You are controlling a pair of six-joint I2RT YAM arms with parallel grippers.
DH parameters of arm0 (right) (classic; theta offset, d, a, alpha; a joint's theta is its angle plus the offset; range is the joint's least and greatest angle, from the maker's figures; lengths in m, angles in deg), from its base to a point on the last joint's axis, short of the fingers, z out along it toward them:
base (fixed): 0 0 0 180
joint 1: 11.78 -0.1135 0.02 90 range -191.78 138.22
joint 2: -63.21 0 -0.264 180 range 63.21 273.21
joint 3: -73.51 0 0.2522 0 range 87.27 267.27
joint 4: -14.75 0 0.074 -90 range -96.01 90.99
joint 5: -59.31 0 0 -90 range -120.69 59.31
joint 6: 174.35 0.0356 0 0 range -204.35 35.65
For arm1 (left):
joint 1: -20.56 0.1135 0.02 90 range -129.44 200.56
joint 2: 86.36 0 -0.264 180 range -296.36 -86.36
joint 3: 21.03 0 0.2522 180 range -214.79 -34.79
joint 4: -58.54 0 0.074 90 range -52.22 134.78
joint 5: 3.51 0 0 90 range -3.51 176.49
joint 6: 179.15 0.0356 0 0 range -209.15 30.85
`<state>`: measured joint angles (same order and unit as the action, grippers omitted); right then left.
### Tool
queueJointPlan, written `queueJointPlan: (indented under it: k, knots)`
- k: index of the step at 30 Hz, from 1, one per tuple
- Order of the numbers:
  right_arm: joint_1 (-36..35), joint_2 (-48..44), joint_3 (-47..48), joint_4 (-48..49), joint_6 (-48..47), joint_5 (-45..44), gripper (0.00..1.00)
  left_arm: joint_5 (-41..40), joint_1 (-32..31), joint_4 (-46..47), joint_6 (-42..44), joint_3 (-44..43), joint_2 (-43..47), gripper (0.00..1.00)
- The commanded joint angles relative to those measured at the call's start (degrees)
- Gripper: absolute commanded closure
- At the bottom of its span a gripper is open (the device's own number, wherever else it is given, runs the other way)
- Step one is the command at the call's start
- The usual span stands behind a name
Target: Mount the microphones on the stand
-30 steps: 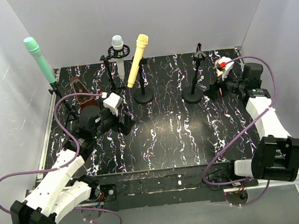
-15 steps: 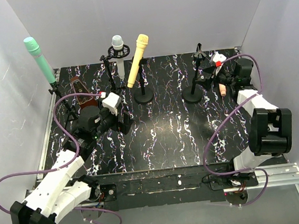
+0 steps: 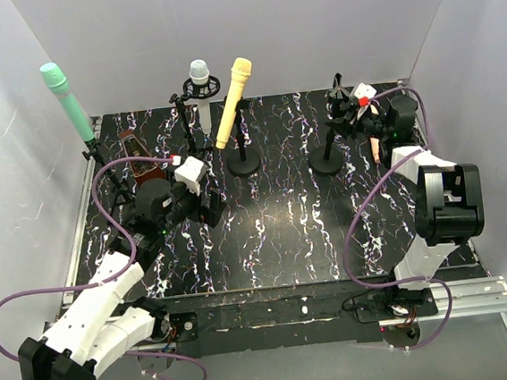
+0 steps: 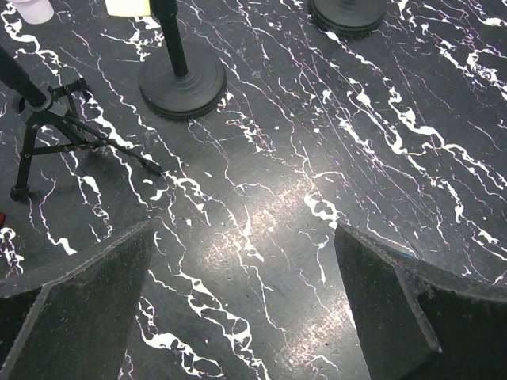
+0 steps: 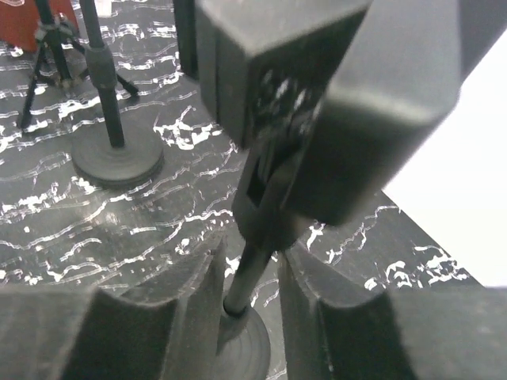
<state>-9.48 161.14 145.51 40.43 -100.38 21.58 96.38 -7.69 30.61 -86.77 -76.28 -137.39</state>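
Three microphones sit in stands at the back: mint green (image 3: pixel 67 100) at the far left, white (image 3: pixel 199 77) in a ring mount, yellow (image 3: pixel 234 100) tilted on a round-base stand (image 3: pixel 244 162). The peach-pink microphone (image 3: pixel 376 149) lies on the table behind the right arm. An empty round-base stand (image 3: pixel 326 161) has its clip (image 3: pixel 338 92) on top. My right gripper (image 3: pixel 352 116) is at that clip. Its jaws stand narrowed either side of the stand's pole (image 5: pixel 252 273), and a sliver of table shows beside the right finger (image 5: pixel 325 309). My left gripper (image 4: pixel 242 309) hangs open over bare table.
A small tripod (image 4: pixel 55 131) stands to the left of my left gripper. The yellow microphone's stand base (image 4: pixel 182 83) is just ahead of it. A red-brown box (image 3: pixel 139 163) lies at the back left. White walls close in the table on three sides.
My right arm has swung left from the back right corner to the empty stand. Its jaws have narrowed from wide open around the pole. The left arm has not moved.
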Motion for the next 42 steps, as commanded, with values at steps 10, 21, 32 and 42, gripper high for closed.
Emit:
queueJointPlan:
  k: [10,21,32,42]
  knots:
    - [-2.21,-3.17,-3.12,11.35,3.72,1.34,0.99,-0.31,0.21,0.55,0.35,0.28,-0.04,0.02]
    - [-20.48,-16.63,-10.07,-2.17,6.45,-3.92,0.99,-0.05,0.21,0.81,0.26,0.36,0.49,0.02]
    - [-31.92,-16.54,-11.48,-7.36,4.96,-2.80,0.99,-0.22,0.21,1.52,0.44,0.98,1.72,0.02]
    - [-30.79,-19.97,-9.11,-23.34,-1.19,-4.20,0.59,6.36,0.21,5.38,-1.93,2.38,3.56,0.02]
